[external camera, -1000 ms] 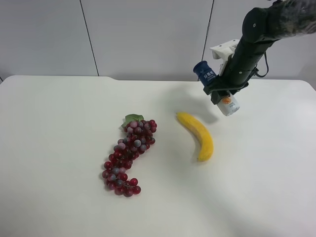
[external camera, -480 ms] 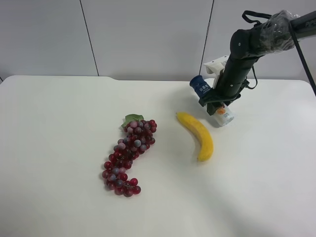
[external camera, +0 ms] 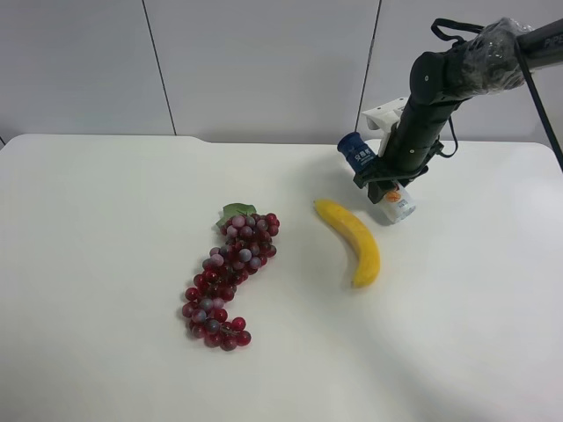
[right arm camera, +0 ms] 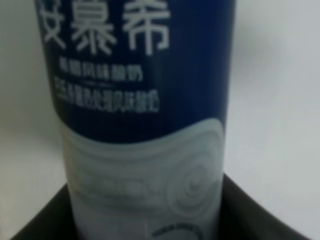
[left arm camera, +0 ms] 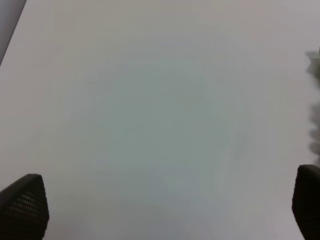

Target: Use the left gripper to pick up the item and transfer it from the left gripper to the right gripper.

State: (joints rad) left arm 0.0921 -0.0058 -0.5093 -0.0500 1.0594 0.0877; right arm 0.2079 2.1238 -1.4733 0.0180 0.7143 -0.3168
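Observation:
The item, a small white bottle with a dark blue cap (external camera: 359, 151), is held tilted in my right gripper (external camera: 387, 178), the black claw with the white housing, at the exterior high view's right. Its orange-marked base (external camera: 398, 204) hangs just over the table to the right of the banana's far end. In the right wrist view the bottle (right arm camera: 145, 100) fills the frame, with black fingers (right arm camera: 250, 215) on either side of it. My left gripper (left arm camera: 165, 205) is open and empty over bare white table. It is out of the exterior high view.
A yellow banana (external camera: 352, 239) lies just in front of the held bottle. A red grape bunch (external camera: 227, 277) with a green leaf lies at mid table. The white table (external camera: 106, 264) ends at a grey panelled wall behind.
My right arm came down and slightly left with the bottle, bringing its base close to the table. In the last half second it barely moved.

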